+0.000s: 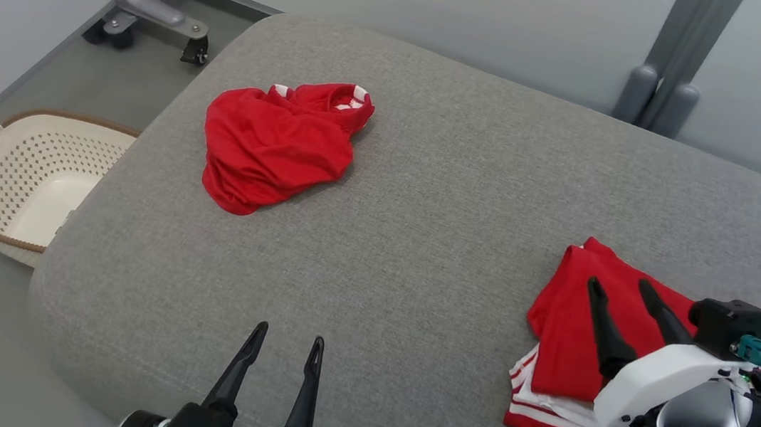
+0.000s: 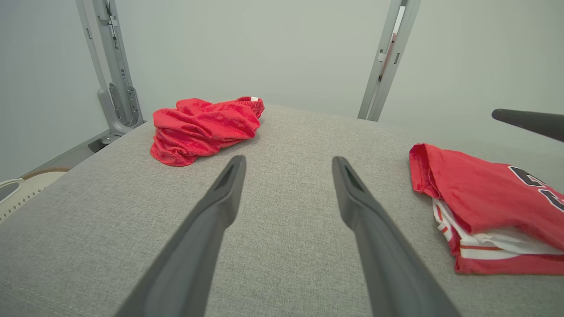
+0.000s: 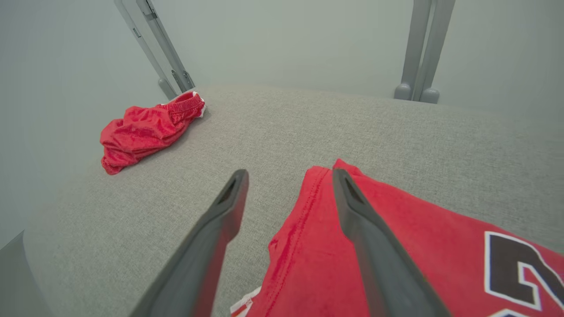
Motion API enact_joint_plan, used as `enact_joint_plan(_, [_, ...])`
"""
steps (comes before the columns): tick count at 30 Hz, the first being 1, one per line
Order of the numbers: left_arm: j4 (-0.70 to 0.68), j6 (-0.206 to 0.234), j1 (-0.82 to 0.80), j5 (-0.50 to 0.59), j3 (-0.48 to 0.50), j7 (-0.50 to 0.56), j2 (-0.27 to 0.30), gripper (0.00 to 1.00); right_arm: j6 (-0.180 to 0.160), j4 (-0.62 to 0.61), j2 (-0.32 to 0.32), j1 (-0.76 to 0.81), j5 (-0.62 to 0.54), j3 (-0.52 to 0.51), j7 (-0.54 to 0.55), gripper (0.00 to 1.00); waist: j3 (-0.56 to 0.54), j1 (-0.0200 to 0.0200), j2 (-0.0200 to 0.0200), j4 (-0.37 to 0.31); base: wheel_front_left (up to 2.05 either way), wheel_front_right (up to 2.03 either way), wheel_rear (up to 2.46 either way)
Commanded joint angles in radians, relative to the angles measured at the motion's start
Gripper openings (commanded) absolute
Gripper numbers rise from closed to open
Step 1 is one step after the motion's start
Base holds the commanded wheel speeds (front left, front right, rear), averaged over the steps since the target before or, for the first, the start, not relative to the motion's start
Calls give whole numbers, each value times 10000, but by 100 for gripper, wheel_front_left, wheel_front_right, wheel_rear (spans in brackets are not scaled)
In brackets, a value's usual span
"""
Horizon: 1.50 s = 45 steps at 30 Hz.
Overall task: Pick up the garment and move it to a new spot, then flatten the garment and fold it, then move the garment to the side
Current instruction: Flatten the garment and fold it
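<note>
A: Status?
B: Garment (image 1: 574, 336) is folded and lies at the right of the grey cushion (image 1: 439, 199), near the front edge. Looks like the final move aside.
A: Grippers?
B: Right gripper (image 1: 619, 284) is spread wide over the fold, nothing pinched. Left gripper (image 1: 289, 333) is wide too, empty.
A: Next?
B: I'd lift the right arm straight up without snagging the top layer. Middle is bare. Crumpled red cloth (image 1: 274, 144) far left, basket (image 1: 11, 186) on the floor past that edge.

Crumpled red cloth (image 1: 274, 144) on wide grey fabric cushion (image 1: 418, 261), far-left area; white perforated plastic basket (image 1: 26, 180) beside cushion's left edge.
</note>
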Motion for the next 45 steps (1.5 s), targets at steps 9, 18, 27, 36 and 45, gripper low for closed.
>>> enact_joint_plan(9, [-143, -44, -225, 123, 235, -5, 12, 100, -2, -393, -503, -132, -74, 226, -794, 100, 63, 0, 0, -2036, 0, 0, 0])
enact_joint_plan(18, [-169, -88, -179, -42, 738, -5, 14, 100, -1, 1316, -1802, -172, 538, 1308, -3253, 100, -66, 0, 0, -3494, 0, 0, 0])
enact_joint_plan(27, [-211, -195, 444, -120, 1340, -5, 15, 100, -5, 2054, -1975, 168, 272, 1590, -4765, 100, -680, 0, 0, -3953, 0, 0, 0])
enact_joint_plan(36, [-183, -474, 1006, 26, 1799, -5, 15, 100, -5, 1152, -1302, 1342, 5, 1183, -4748, 100, -1201, 0, 0, -3801, 0, 0, 0])
enact_joint_plan(45, [-15, -731, 1351, 195, 1897, -5, 14, 100, -5, 985, -997, 2058, -200, 971, -4750, 100, -1600, 0, 0, -3760, 0, 0, 0])
